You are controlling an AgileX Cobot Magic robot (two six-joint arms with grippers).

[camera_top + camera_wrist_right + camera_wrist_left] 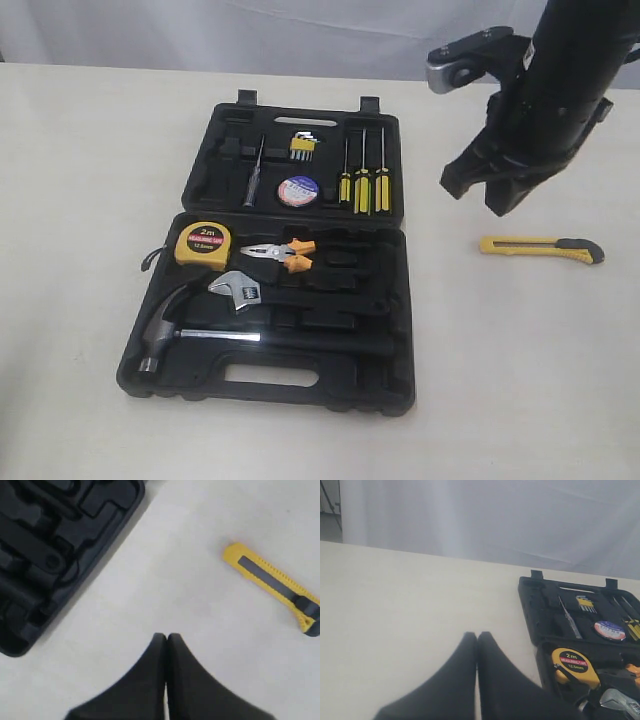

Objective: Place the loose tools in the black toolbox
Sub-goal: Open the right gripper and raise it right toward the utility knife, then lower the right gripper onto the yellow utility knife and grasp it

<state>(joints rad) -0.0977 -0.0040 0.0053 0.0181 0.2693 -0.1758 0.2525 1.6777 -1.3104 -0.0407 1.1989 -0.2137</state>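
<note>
The black toolbox [330, 385] lies open on the table. In its trays sit the yellow tape measure [204, 243], the orange-handled pliers [280, 253] and the blue-and-white tape roll [298, 190]. The yellow-black utility knife [541, 248] lies on the bare table, right of the box. My right gripper [166, 637] is shut and empty. It hangs above the table between the toolbox [65, 555] and the knife [272, 587]; the exterior view shows it [478, 192] too. My left gripper [477, 635] is shut on nothing, over the table left of the box [535, 605].
A steel hammer [175, 325] and a wrench [236, 290] rest in the lower tray. Yellow-black screwdrivers [362, 185] and hex keys [302, 145] sit in the lid half. A white curtain closes off the table's far edge.
</note>
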